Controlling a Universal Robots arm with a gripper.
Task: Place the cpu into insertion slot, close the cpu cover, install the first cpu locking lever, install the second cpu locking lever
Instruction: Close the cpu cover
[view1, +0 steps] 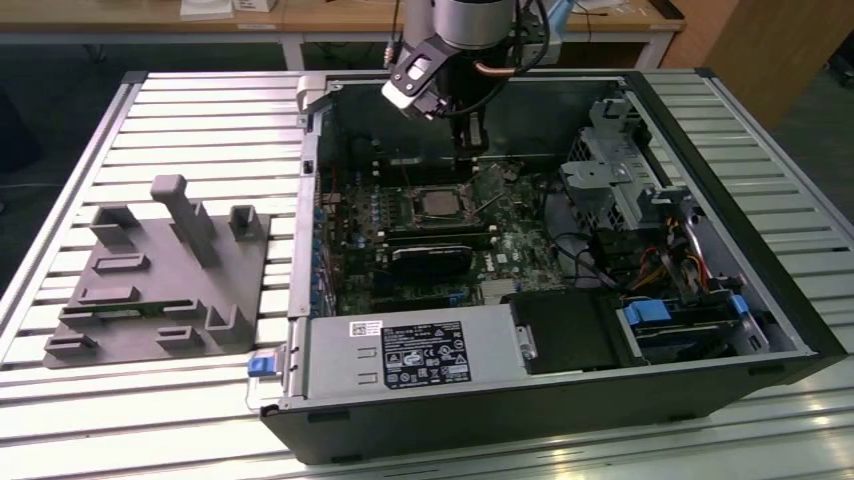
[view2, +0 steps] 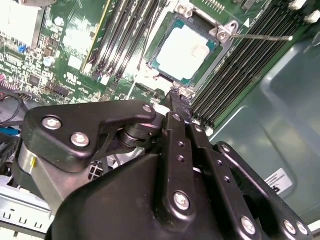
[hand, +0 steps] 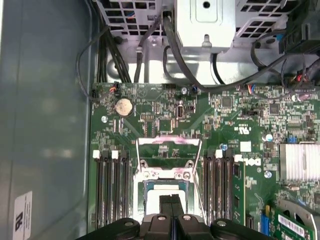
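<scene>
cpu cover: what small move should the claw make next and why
Likely swing the claw to the cpu cover and tip it down. In both wrist views the cpu already lies in the insertion slot, the cover is open, off the chip, and the shut claw, holding nothing, hovers by the slot's edge.

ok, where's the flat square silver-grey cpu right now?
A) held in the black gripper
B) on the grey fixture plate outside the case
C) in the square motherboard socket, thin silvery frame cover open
C: the cpu lies in the insertion slot, the cpu cover flipped up off it, the gripper close over it.
</scene>
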